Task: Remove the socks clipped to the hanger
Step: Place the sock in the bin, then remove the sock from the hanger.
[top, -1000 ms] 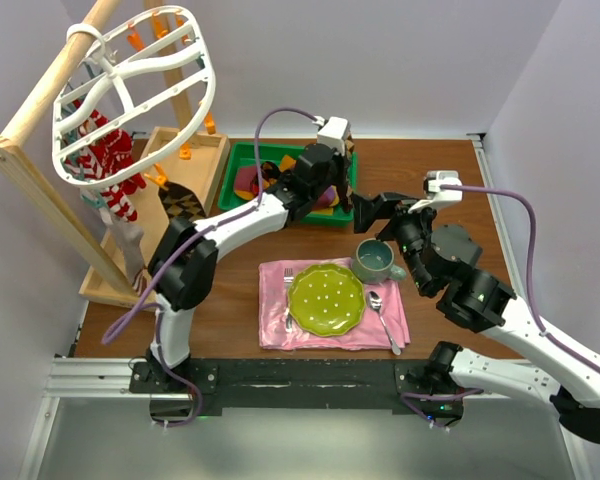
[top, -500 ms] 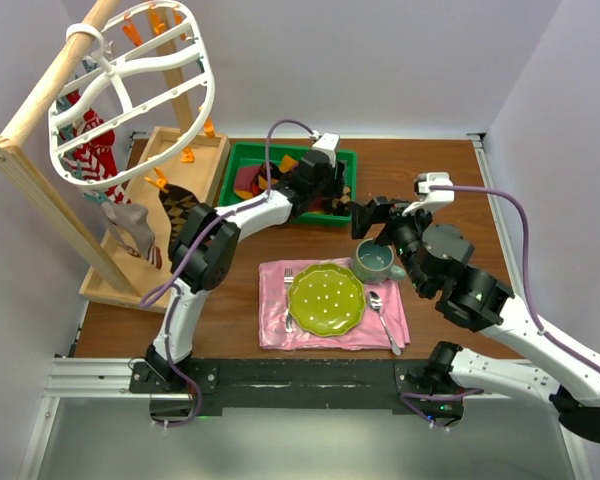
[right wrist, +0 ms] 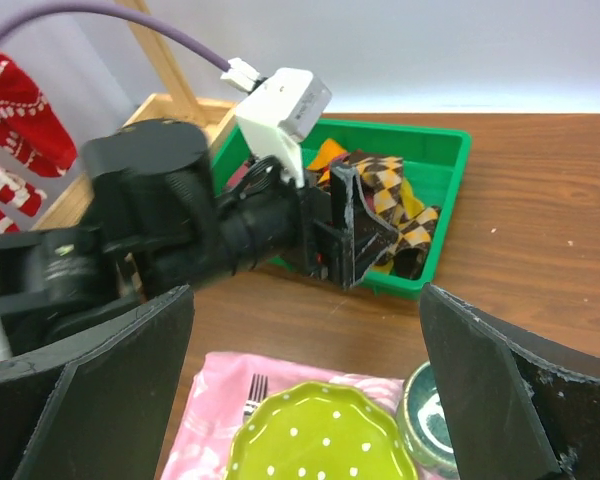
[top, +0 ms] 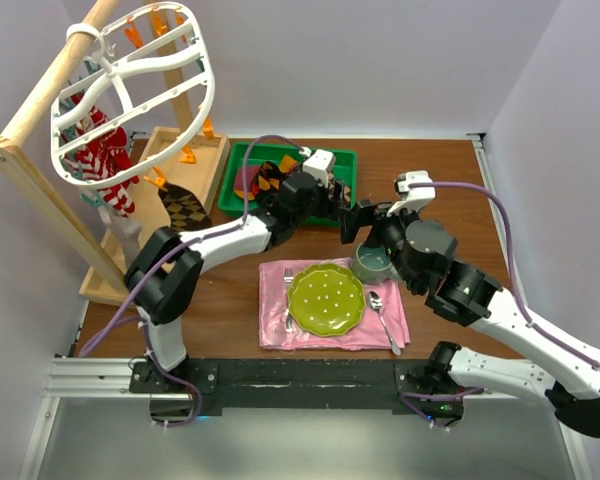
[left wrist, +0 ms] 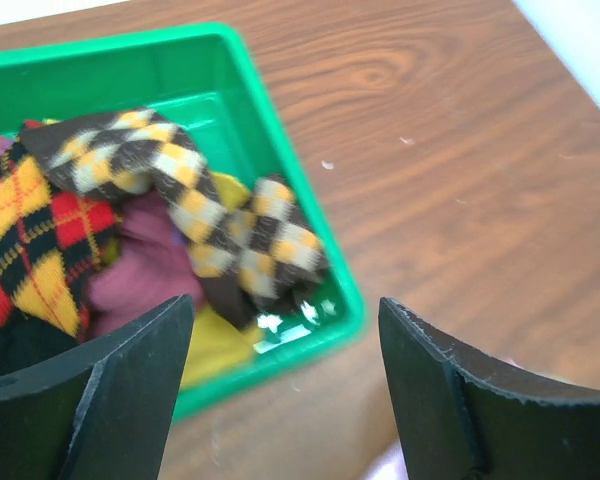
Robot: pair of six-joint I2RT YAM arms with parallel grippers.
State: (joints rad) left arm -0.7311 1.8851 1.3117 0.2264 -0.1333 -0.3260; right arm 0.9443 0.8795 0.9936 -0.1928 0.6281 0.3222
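Note:
The white hanger [top: 130,85] hangs from the wooden pole at the far left. Red-and-white striped socks [top: 105,155] and a grey one [top: 126,232] dangle from it, with a dark argyle sock [top: 185,207] beside them. More socks lie in the green tray [left wrist: 280,170]: a brown argyle sock [left wrist: 230,220], a red-yellow argyle one [left wrist: 30,230], maroon [left wrist: 140,275] and mustard [left wrist: 215,345]. My left gripper [left wrist: 285,400] is open and empty over the tray's near right corner. My right gripper [right wrist: 300,400] is open and empty above the place setting, just right of the left gripper [right wrist: 350,235].
A pink napkin [top: 280,325] carries a green dotted plate [top: 325,298], a fork [top: 288,290] and a spoon [top: 380,315]. A teal cup [top: 372,265] stands by my right wrist. The wooden rack base [top: 170,150] sits left of the tray.
My left gripper has opened, leaving the brown argyle sock in the tray, and pulled back toward the tray's near edge. The right arm has shifted left. The hanger sways slightly.

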